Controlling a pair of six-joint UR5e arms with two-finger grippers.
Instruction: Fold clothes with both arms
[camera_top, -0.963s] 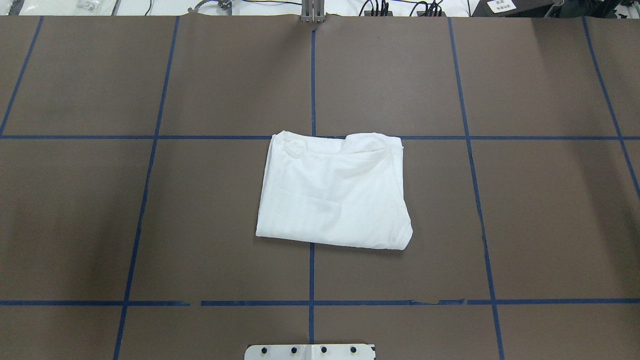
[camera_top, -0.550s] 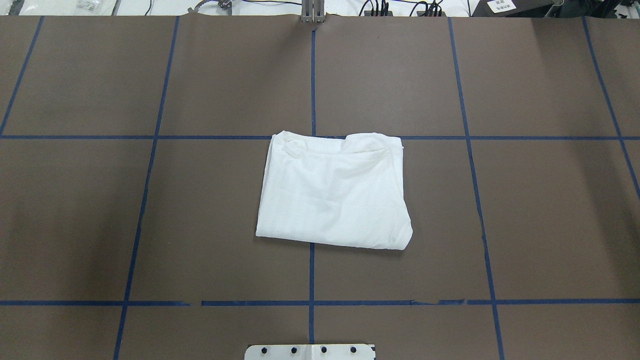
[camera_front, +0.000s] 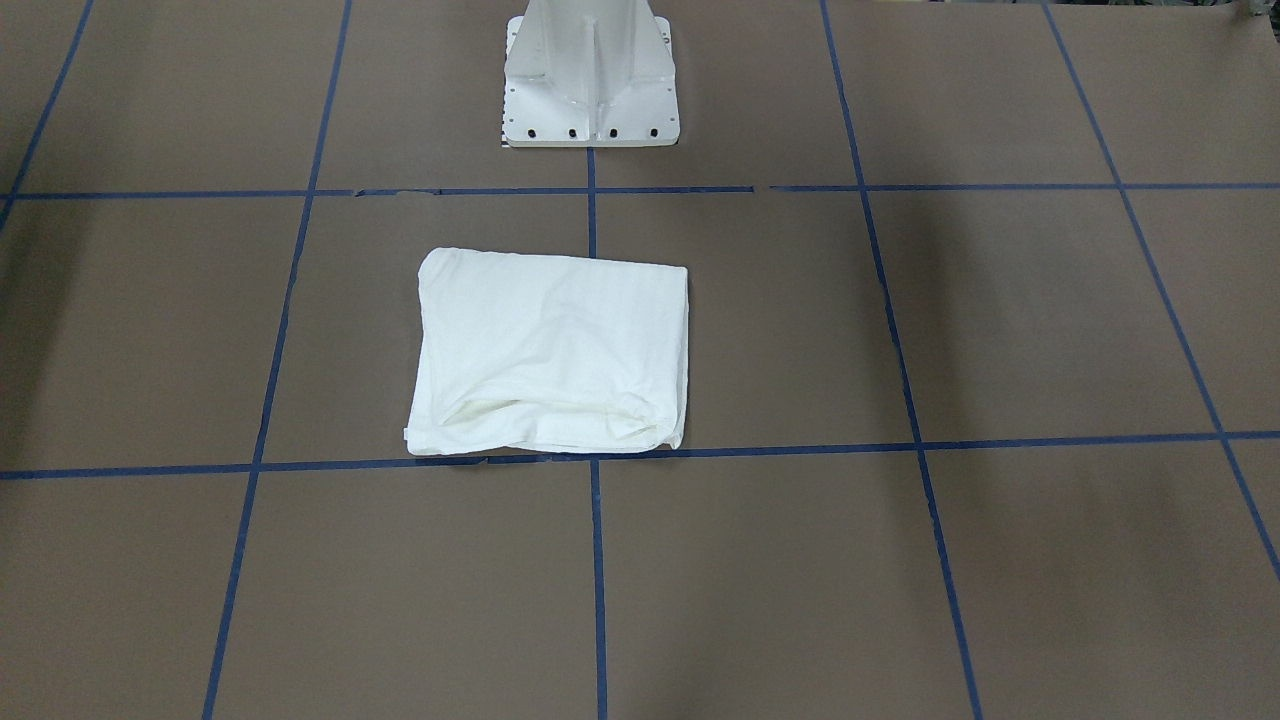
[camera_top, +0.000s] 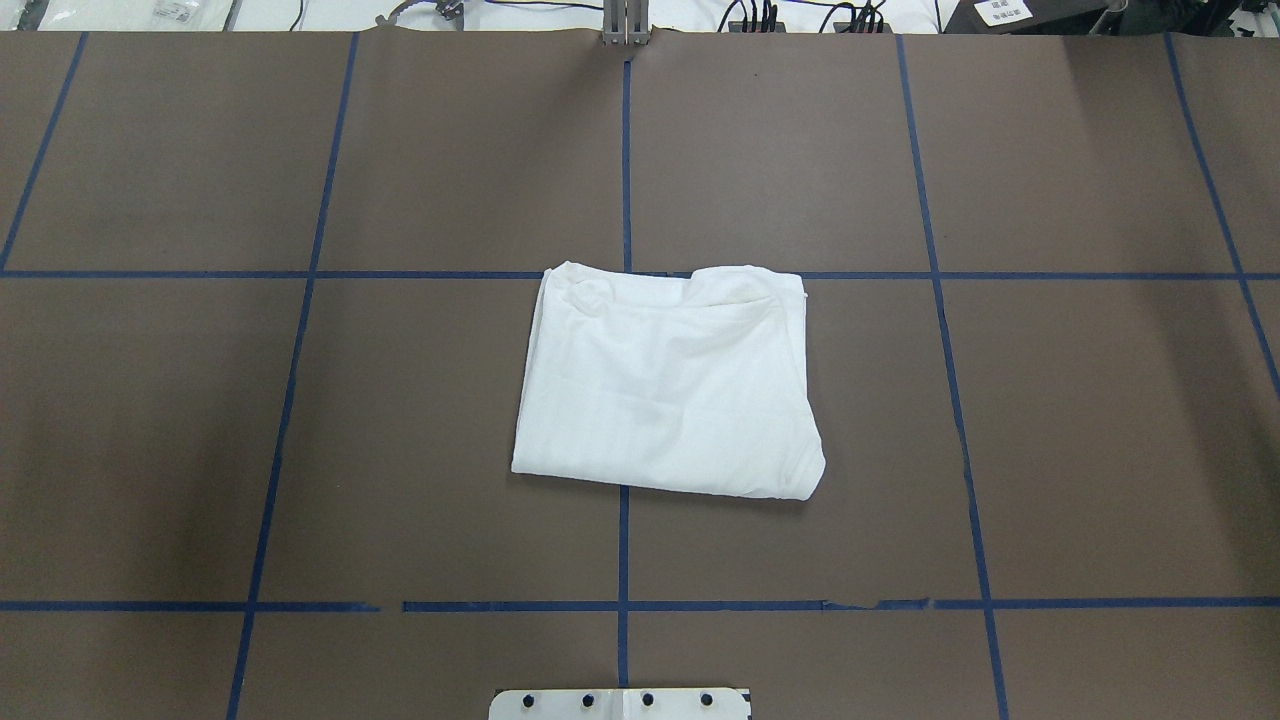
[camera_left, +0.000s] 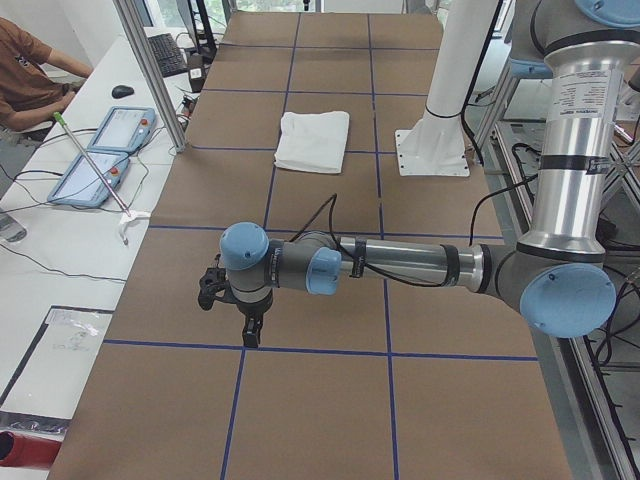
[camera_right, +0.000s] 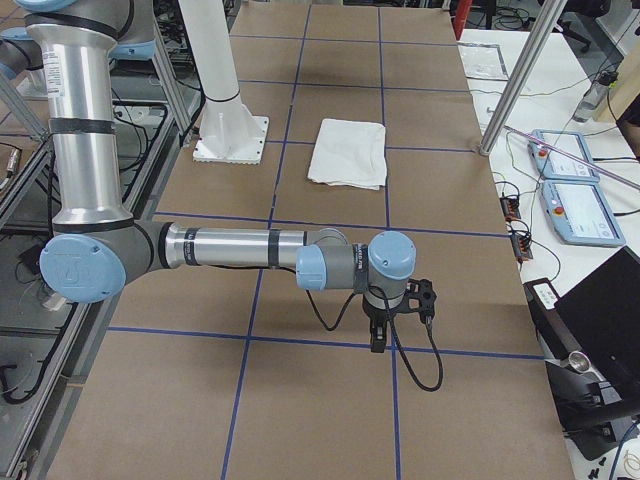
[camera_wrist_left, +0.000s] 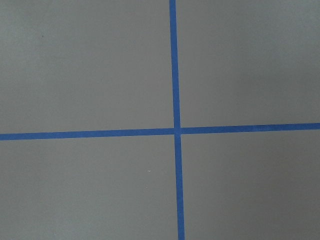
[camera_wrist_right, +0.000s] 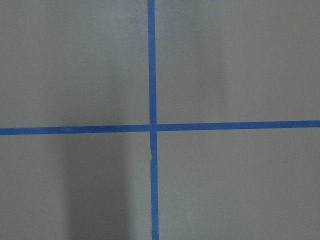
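The clothes, a white shirt (camera_top: 665, 385), lie folded into a compact rectangle at the table's middle, plain side up; the shirt (camera_front: 555, 350) shows no print. Neither arm is near it. In the exterior left view the left arm stretches low over the table's near end, and its gripper (camera_left: 249, 335) points down, far from the shirt (camera_left: 313, 140). In the exterior right view the right gripper (camera_right: 378, 342) hangs likewise, far from the shirt (camera_right: 348, 152). I cannot tell if either is open or shut. Both wrist views show only brown table and blue tape.
The white pedestal base (camera_front: 590, 80) stands just behind the shirt. Blue tape lines grid the brown table (camera_top: 300, 400). Beside the table are teach pendants (camera_left: 110, 150), an aluminium post (camera_left: 150, 70) and a seated person (camera_left: 30, 70). The exterior right view shows the same pendants.
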